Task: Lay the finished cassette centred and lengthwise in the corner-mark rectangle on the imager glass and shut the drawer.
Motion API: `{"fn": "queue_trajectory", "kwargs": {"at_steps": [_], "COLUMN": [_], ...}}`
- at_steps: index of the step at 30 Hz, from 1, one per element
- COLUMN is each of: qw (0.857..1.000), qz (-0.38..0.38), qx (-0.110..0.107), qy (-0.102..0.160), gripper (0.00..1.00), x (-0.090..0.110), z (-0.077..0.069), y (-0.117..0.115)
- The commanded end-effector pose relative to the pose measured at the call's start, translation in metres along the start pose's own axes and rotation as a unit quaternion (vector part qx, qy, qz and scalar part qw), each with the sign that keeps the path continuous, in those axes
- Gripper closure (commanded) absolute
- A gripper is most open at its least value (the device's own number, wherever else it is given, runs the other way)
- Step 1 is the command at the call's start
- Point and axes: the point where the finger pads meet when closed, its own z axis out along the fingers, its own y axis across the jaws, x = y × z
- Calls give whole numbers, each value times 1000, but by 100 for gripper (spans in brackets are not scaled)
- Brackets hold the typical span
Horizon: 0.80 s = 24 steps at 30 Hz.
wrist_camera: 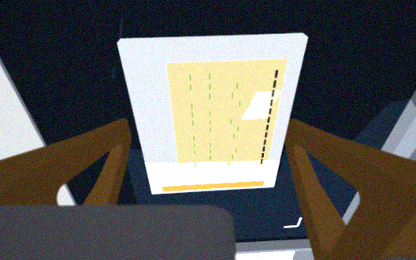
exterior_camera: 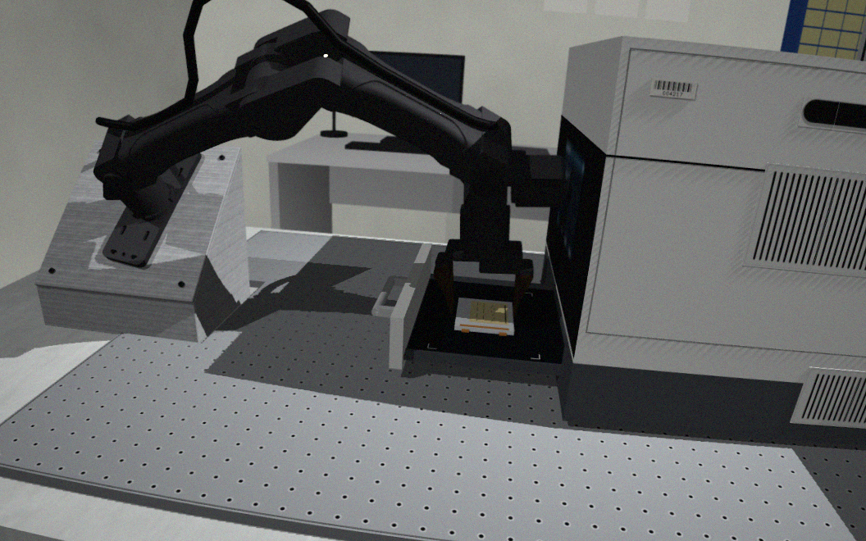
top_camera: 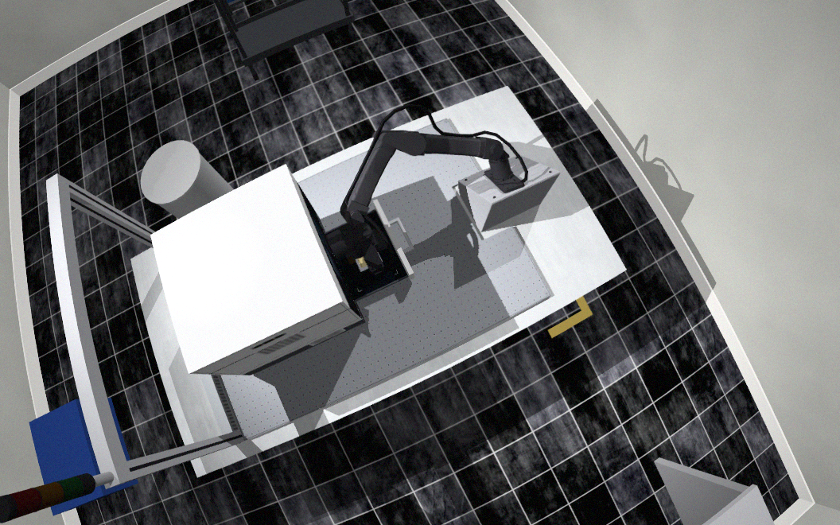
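The finished cassette point(top_camera: 360, 264) point(exterior_camera: 484, 316) point(wrist_camera: 213, 114), a white plate with a tan gel window and an orange stripe at its near end, lies flat on the dark glass point(exterior_camera: 545, 330) point(wrist_camera: 76, 71) in the open drawer point(exterior_camera: 398, 330) point(top_camera: 399, 253) of the white gel imager IM point(top_camera: 247, 260) point(exterior_camera: 726, 234). My gripper point(exterior_camera: 483, 293) point(wrist_camera: 208, 128) is open. Its brown fingers stand on either side of the cassette's middle, clear of its edges. A white corner mark point(wrist_camera: 294, 224) point(exterior_camera: 535, 356) shows on the glass near the cassette.
The drawer's light front panel carries a handle point(exterior_camera: 382, 306) on its outer side. The arm's grey wedge-shaped base point(exterior_camera: 147, 282) point(top_camera: 508, 202) stands to the left. A perforated breadboard point(exterior_camera: 356, 456) covers the table in front of the imager.
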Motion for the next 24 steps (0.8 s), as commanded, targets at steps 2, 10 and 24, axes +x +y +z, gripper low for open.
{"fn": "queue_trajectory", "kwargs": {"at_steps": [2, 10, 24], "qw": [1000, 1000, 1000], "qz": [2, 0, -2], "qx": [27, 26, 26], "qy": [-6, -6, -6], "gripper": [9, 9, 9], "x": [-4, -4, -2], "z": [-23, -23, -23], "y": [-11, -11, -11]}}
